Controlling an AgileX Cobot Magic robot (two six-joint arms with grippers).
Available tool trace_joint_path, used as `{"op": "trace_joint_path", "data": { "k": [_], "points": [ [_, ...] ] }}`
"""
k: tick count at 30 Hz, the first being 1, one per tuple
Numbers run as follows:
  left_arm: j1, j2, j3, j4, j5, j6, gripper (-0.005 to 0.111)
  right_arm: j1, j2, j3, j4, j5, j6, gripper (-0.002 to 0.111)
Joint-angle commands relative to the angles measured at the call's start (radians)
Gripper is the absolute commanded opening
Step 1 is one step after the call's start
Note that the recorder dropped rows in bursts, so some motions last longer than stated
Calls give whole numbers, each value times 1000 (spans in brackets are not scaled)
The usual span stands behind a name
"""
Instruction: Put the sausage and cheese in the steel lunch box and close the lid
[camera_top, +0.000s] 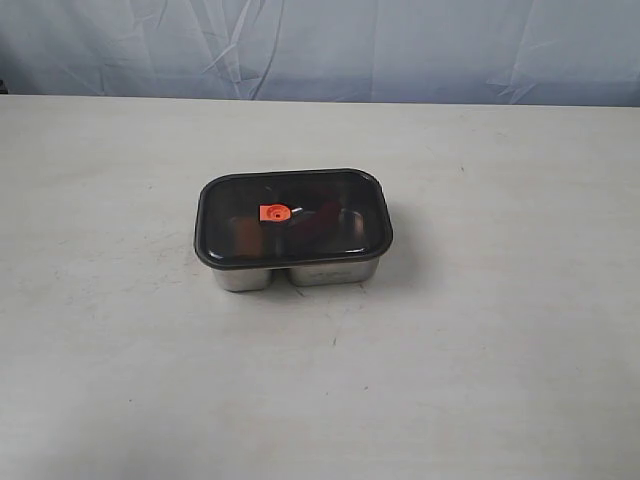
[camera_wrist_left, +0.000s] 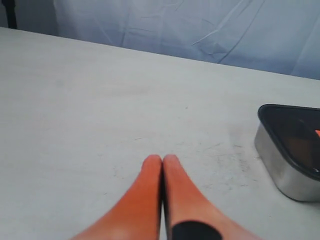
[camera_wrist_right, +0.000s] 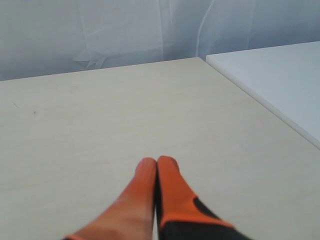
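Observation:
The steel lunch box (camera_top: 292, 272) stands mid-table with the dark translucent lid (camera_top: 300, 190) seated flat on its rim. An orange valve tab (camera_top: 274, 212) marks the lid's centre. Dim shapes show through the lid; a dark reddish one (camera_top: 325, 222) lies in the right compartment and a faint orange one (camera_top: 243, 232) in the left, too murky to name as sausage or cheese. In the left wrist view the lunch box (camera_wrist_left: 285, 167) and lid (camera_wrist_left: 292, 125) sit off to one side, apart from my left gripper (camera_wrist_left: 161, 159), which is shut and empty. My right gripper (camera_wrist_right: 157, 162) is shut over bare table.
The pale table (camera_top: 480, 380) spreads wide around the box. A blue-grey cloth backdrop (camera_top: 320, 45) hangs behind its far edge. A white surface (camera_wrist_right: 280, 85) adjoins the table in the right wrist view. Neither arm appears in the exterior view.

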Motion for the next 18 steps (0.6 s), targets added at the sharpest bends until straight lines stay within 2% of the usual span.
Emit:
{"op": "trace_joint_path", "data": {
  "k": [1, 4, 10, 14, 18],
  "points": [
    [39, -49, 28, -15, 2, 4, 0, -5, -3, 5, 0, -10, 1, 0],
    [49, -92, 28, -8, 44, 6, 0, -5, -3, 5, 0, -10, 1, 0],
    [49, -190, 28, -5, 44, 75, 0, -5, -3, 5, 0, -10, 1, 0],
    [49, -190, 28, -5, 40, 102, 0, -5, -3, 5, 0, -16, 1, 0],
    [80, -190, 28, -5, 36, 102, 0, -5, -3, 5, 0, -16, 1, 0]
  ]
}}
